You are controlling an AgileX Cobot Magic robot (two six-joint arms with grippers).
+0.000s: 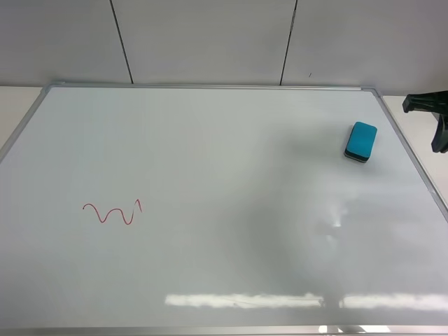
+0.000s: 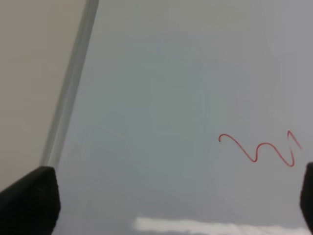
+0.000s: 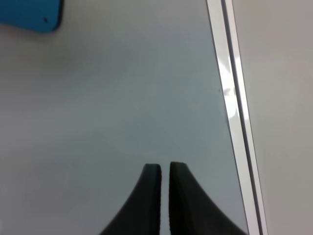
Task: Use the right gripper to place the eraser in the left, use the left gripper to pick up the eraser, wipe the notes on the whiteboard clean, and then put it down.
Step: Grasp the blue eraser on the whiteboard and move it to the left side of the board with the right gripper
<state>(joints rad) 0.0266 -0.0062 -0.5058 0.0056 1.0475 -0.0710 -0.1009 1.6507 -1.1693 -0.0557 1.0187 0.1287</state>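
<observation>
The turquoise eraser [image 1: 360,141] lies flat near the right end of the whiteboard [image 1: 231,175]; a corner of the eraser [image 3: 30,14] shows in the right wrist view. My right gripper [image 3: 165,169] is shut on nothing, hovering over the board near its right frame, apart from the eraser. Only a black part of that arm [image 1: 430,115] shows at the right edge of the high view. The red wavy notes [image 1: 112,211] sit at the board's left. My left gripper [image 2: 171,196] is open away from the notes [image 2: 259,149], outside the high view, with its fingertips [image 2: 29,200] far apart.
The board's silver frame [image 3: 234,112] runs close beside my right gripper, and the left frame [image 2: 68,93] passes near my left gripper. A grey panelled wall [image 1: 210,38] stands behind the board. Light glare [image 1: 245,299] streaks the board's near edge.
</observation>
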